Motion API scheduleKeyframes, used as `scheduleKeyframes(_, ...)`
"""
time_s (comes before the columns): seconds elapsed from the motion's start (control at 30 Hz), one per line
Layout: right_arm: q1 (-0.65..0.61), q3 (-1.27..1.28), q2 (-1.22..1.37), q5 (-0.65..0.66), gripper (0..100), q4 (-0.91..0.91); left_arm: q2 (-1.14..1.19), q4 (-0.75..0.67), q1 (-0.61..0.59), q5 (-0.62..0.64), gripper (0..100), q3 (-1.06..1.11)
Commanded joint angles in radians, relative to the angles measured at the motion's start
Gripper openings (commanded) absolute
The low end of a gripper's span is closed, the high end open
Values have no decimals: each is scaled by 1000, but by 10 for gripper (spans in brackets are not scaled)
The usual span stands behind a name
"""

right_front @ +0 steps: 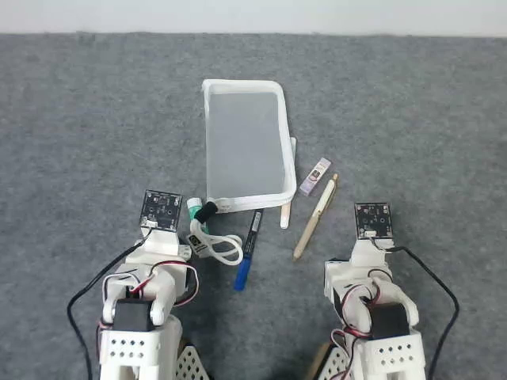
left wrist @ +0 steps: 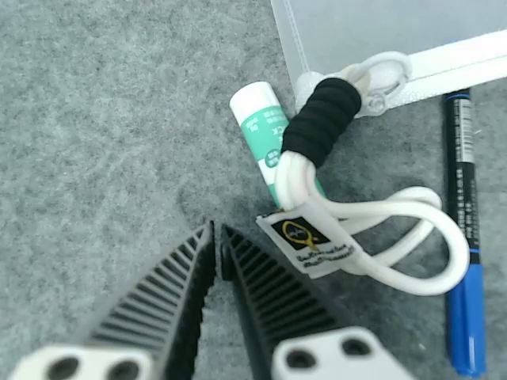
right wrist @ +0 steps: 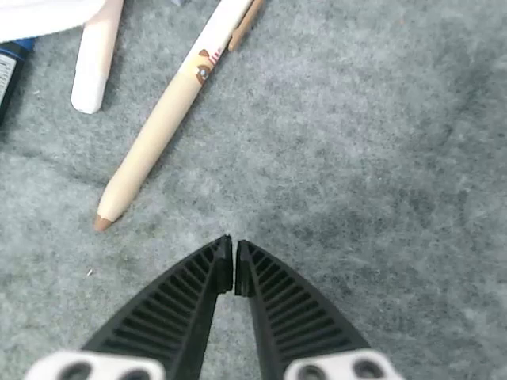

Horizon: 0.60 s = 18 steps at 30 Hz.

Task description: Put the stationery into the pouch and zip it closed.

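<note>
The left end effector (left wrist: pixel 218 233) and right end effector (right wrist: pixel 234 242) are pressed together, empty. The white looped cord (left wrist: pixel 372 210), apparently tied to the translucent zip pouch (right_front: pixel 244 134), could be snagged.

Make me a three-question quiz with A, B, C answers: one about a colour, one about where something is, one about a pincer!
1. The wrap on the pouch's cord is: A red, B black, C yellow.
2. The blue marker lies: A inside the pouch, B on the mat beside the cord, C in a pincer.
3. The left pincer is: A shut and empty, B gripping the marker, C wide open.
Answers: 1 B, it looks black. 2 B, it rests on the mat. 3 A, its jaws meet on nothing.
</note>
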Motion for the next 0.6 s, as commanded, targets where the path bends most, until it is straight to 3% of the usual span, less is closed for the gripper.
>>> scheduleKeyframes(0.0,12,18,-19,-9,8,4,-15,6,0,-11,12,-25)
scheduleKeyframes(0.57,12,18,-19,-9,8,4,-15,11,21,-11,12,-41)
